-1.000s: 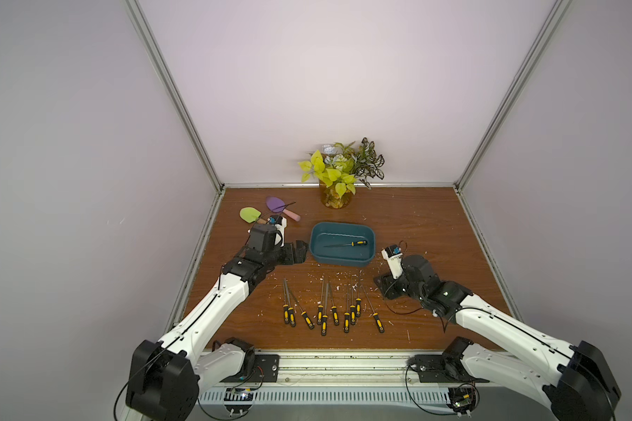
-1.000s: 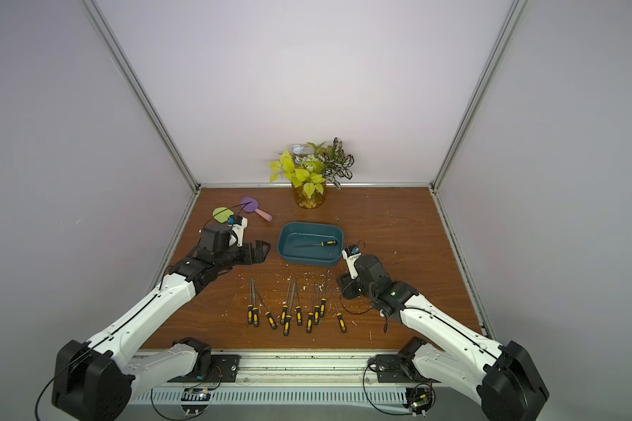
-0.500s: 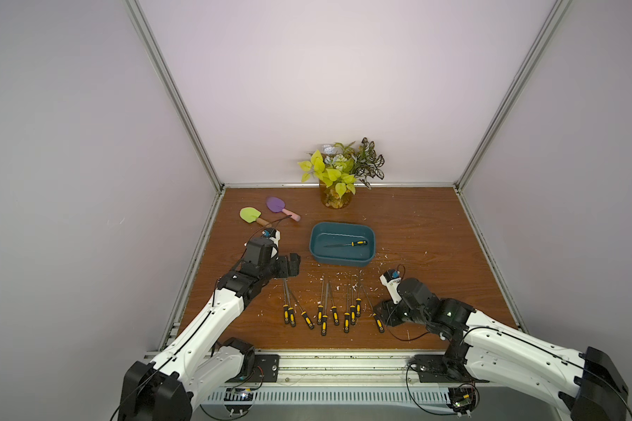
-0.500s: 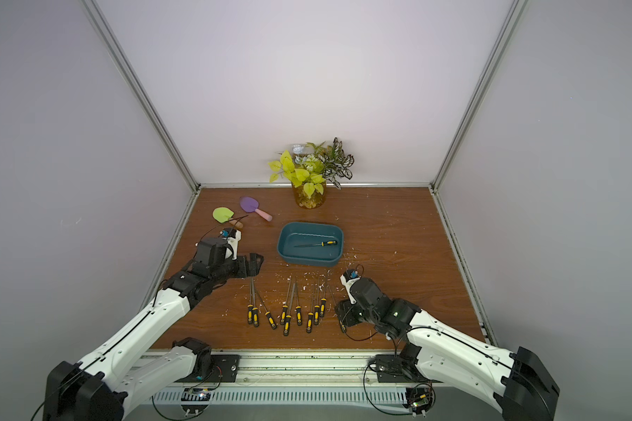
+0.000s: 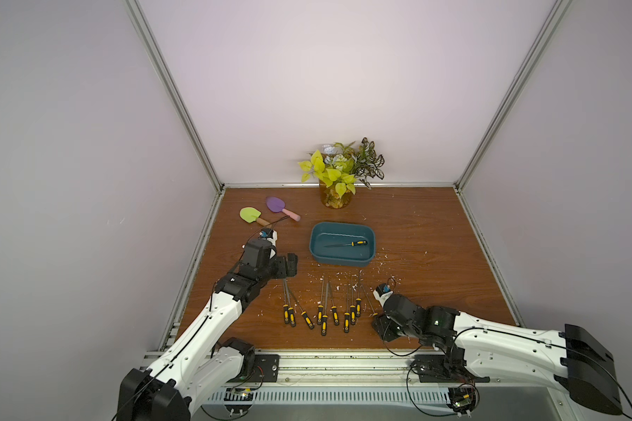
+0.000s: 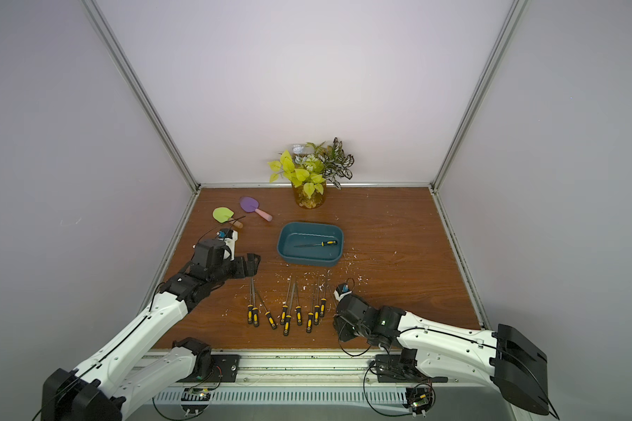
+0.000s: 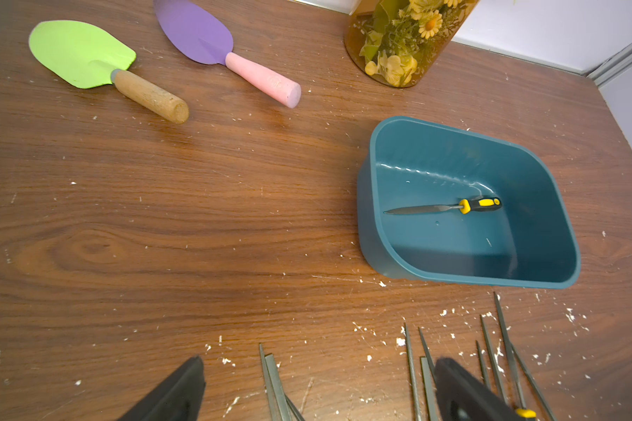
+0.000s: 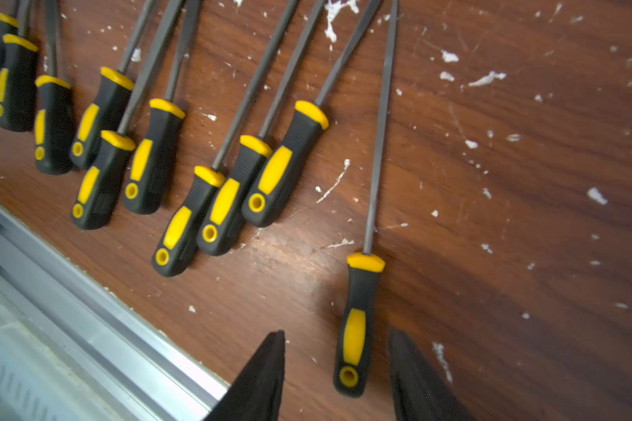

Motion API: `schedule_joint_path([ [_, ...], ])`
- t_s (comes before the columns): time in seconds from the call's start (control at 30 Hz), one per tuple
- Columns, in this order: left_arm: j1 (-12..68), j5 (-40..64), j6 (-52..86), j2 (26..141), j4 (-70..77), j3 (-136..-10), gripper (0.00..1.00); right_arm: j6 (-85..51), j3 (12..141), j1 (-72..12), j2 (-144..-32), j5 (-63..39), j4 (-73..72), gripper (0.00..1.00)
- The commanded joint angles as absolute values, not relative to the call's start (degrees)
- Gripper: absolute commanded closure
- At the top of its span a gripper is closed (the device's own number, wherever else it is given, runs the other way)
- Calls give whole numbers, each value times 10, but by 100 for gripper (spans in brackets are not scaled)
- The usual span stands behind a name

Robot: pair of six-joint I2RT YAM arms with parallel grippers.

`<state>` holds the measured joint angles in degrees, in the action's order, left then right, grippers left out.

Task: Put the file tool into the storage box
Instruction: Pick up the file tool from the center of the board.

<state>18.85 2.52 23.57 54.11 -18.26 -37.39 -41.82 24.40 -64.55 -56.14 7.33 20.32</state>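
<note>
The right tool [image 8: 336, 337] shows only cropped fingertips in its wrist view; in both top views its body covers them and most of the handle of the file [image 8: 358, 320] lying rightmost on the robot's side of the storage box [image 5: 342, 259]. Behind that box, the left wrist view crops the plant jar [image 7: 398, 47].

We see the storage box [image 5: 340, 261], a shallow teal tub with rounded corners, sitting upright on the tabletop [image 5: 416, 237]. One black-and-yellow-handled file [image 5: 345, 244] lies flat across its floor. Nearer the front edge, nine matching files [image 8: 150, 160] lie in a loose row, tips toward the box. A tenth file [image 8: 362, 288] lies just apart.
</note>
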Motion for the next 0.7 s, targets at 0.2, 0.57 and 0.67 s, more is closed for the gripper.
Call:
schedule_joint_path([
  [0.2, 190, 6, 236, 533, -197, -367, 0, -429, 228, -649, -603, 122, 165, 50],
  [0.57, 189, 18, 235, 522, -195, -367, 0, -435, 221, -649, -589, 163, 189, 78],
  [0.67, 189, 30, 235, 514, -191, -366, 0, -436, 223, -649, -570, 179, 206, 87],
])
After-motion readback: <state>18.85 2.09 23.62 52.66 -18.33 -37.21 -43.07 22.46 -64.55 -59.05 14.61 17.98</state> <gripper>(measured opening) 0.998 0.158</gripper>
